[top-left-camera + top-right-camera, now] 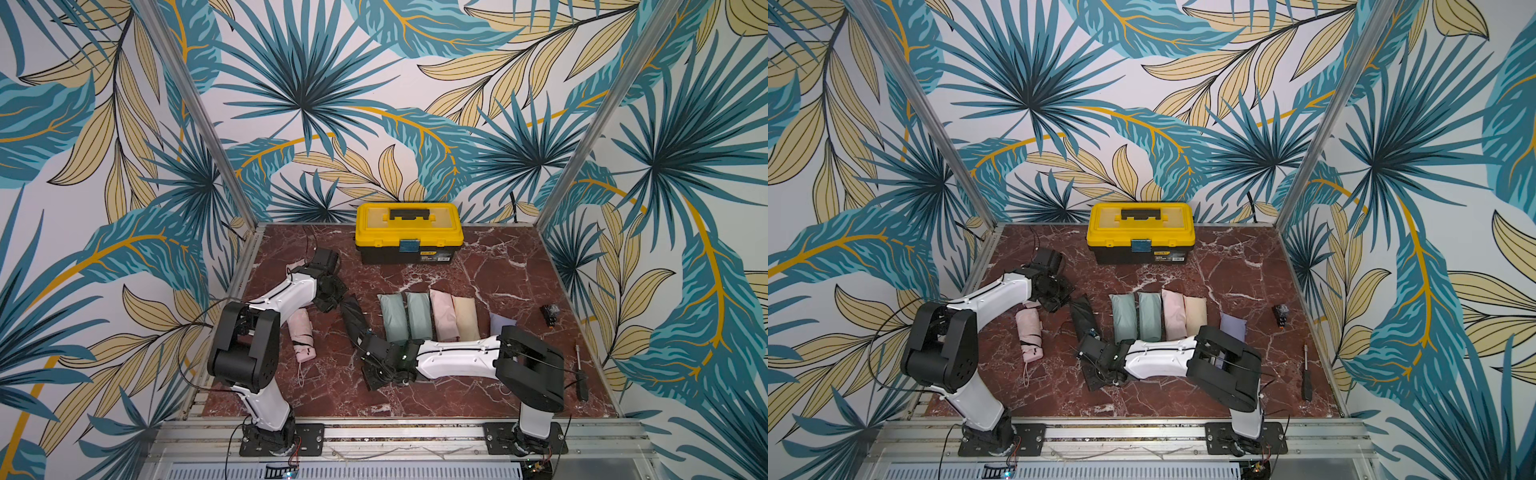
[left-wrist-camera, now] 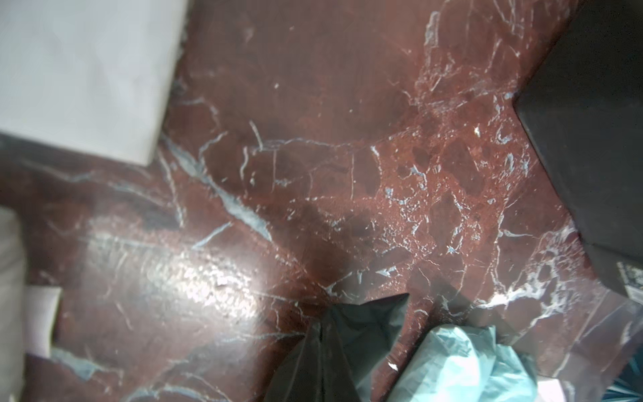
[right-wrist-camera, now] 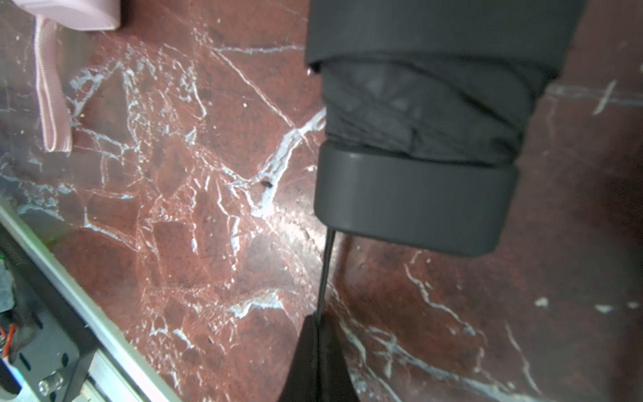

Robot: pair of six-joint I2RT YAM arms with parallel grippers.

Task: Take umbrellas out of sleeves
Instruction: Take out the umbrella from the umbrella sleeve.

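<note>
The right gripper (image 3: pixel 318 322) is clenched on the thin black wrist loop (image 3: pixel 326 271) of the black folded umbrella (image 3: pixel 417 115), its blocky handle (image 3: pixel 414 202) just ahead. The left gripper (image 1: pixel 338 302) is pinched shut on the far end of the limp black fabric sleeve (image 2: pixel 351 327), in which the umbrella is partly enclosed.

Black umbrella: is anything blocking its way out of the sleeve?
Nothing visible: the right gripper pinches the black umbrella's wrist cord, the left gripper holds the black sleeve's far end, only bare table beyond the handle.
</note>
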